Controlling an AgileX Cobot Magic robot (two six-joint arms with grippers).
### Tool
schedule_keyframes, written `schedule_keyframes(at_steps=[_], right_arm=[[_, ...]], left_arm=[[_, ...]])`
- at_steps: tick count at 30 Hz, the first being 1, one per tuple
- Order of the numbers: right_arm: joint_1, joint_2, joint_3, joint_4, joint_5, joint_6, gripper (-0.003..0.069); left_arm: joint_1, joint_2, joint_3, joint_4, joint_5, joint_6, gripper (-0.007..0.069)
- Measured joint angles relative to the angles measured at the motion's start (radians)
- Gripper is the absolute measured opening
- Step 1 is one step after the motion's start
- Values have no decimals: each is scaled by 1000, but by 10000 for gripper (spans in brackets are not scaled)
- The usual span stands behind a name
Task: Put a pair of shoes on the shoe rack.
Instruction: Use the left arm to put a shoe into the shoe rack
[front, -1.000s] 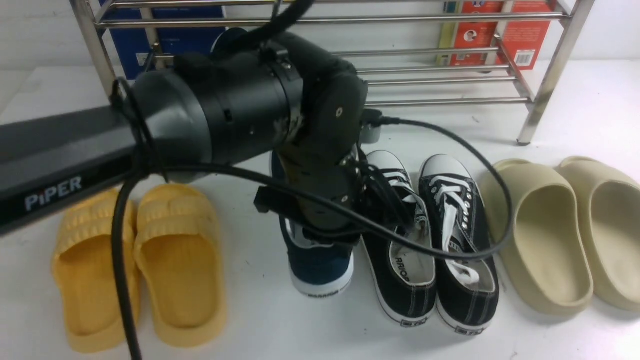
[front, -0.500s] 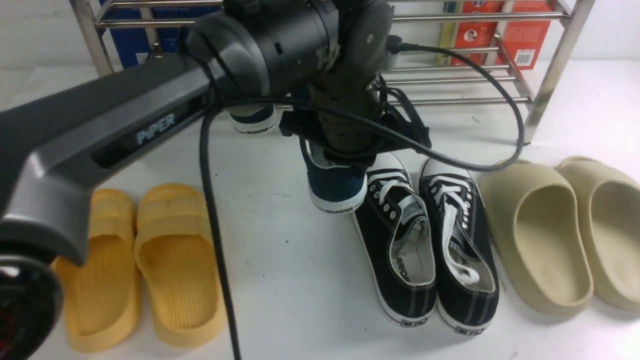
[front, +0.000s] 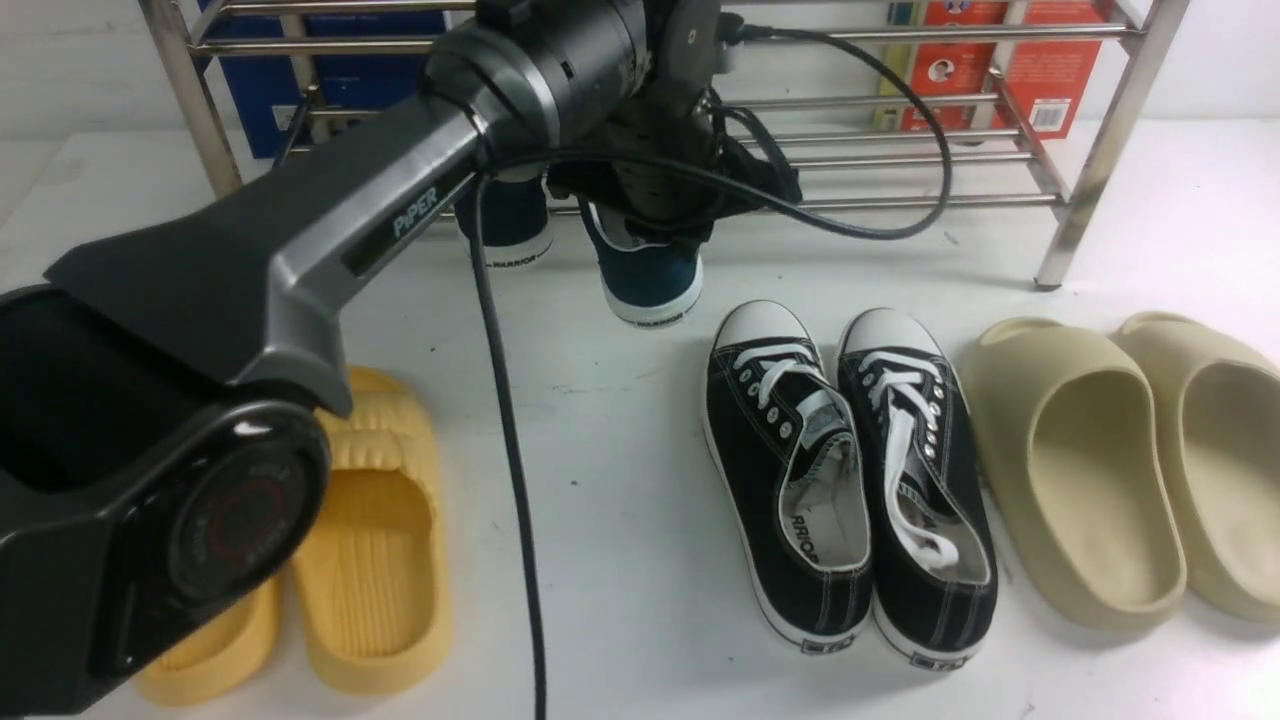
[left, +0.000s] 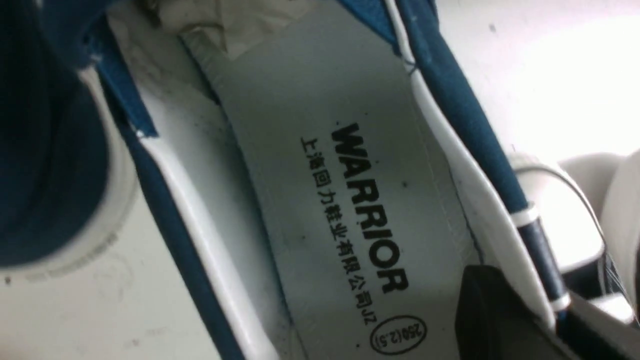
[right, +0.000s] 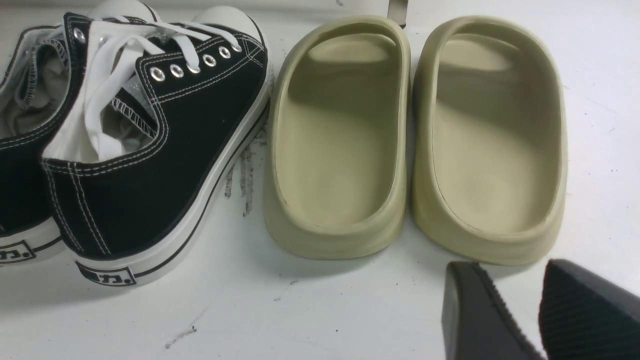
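The left arm (front: 400, 200) was reached up and forward from the robot's left side, its elbow bent low in the foreground and its wrist brought down in front of the rack (front: 930, 204). The left gripper (left: 530, 302) was closed on a side wall of the held shoe (front: 650, 275), one finger placed inside the opening and the other outside. In the front view, that shoe was seen heel toward the camera, near the rack's lower bars, its front part hidden by the wrist; whether it was borne by the rack could not be told. The heel of the other navy shoe (front: 505, 215) was seen just beside it, at the lower front bar. By the left wrist view, the "WARRIOR" insole (left: 350, 200) was shown nearly whole, a thing mostly covered in the front view. The right gripper (right: 517, 265) was seen only in the right wrist view, its fingers slightly parted, with nothing held, above the table (right: 300, 310). The beige clogs (right: 340, 135) and black sneakers (right: 200, 110) were shown there too, while the yellow slippers (front: 380, 560) were partly covered by the left arm in the front view.
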Motion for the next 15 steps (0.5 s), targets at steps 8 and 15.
schedule_keyframes(at_steps=[8, 15], right_arm=[[0, 0, 0, 0, 0, 0, 239], [0, 0, 0, 0, 0, 0, 239]], left_arm=[[76, 48, -51, -50, -40, 97, 1], [88, 56, -51, -58, -105, 149, 1]])
